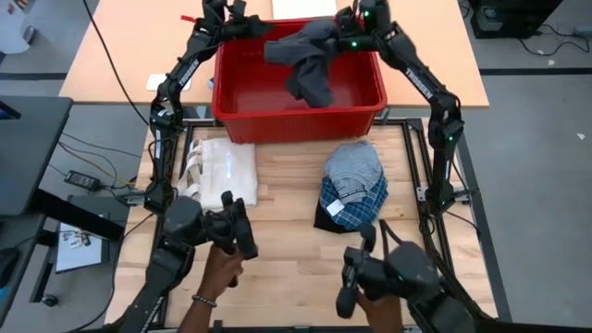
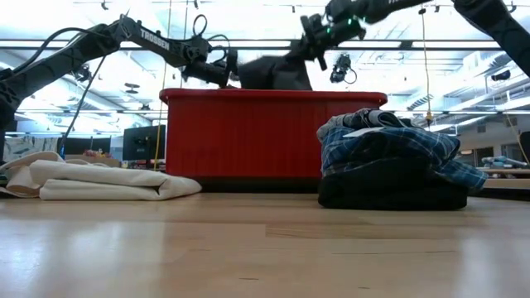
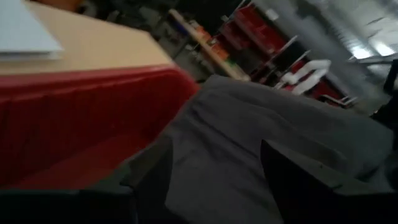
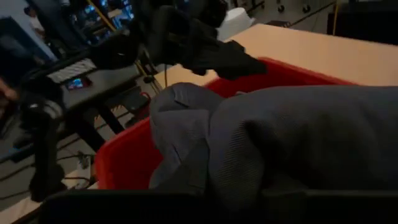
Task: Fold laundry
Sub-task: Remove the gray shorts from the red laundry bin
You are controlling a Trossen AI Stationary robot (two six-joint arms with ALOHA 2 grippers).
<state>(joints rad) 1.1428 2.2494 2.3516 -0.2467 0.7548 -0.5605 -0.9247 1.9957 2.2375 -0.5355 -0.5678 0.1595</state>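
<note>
A plain grey garment [image 1: 310, 55] hangs over the red bin [image 1: 296, 116] at the table's far edge. My right gripper [image 1: 344, 42] is shut on it, above the bin's far right corner. My left gripper [image 1: 248, 30] stands open above the bin's far left corner and points at the garment's left end. In the left wrist view the grey cloth [image 3: 249, 130] fills the space between and beyond its fingers. On the table lies a pile with a blue-and-white plaid garment [image 1: 356, 199], a grey piece [image 1: 356, 162] on top and a black one [image 2: 389, 194] underneath. My right gripper holds the grey garment by its upper right end [image 1: 326, 35], coming nearly level from the table's right. Bunched cloth [image 4: 298, 143] hides the fingers in the right wrist view. The garment hangs slack, its lower end [image 1: 313, 91] down inside the bin. My left gripper may touch the cloth; I cannot tell.
A folded white cloth [image 1: 222, 166] lies on the table's left part, near the bin. A person's hand [image 1: 217, 273] grips a dark handle at the table's near edge, and a second handle [image 1: 370, 268] stands to its right. Bare wood lies between the piles.
</note>
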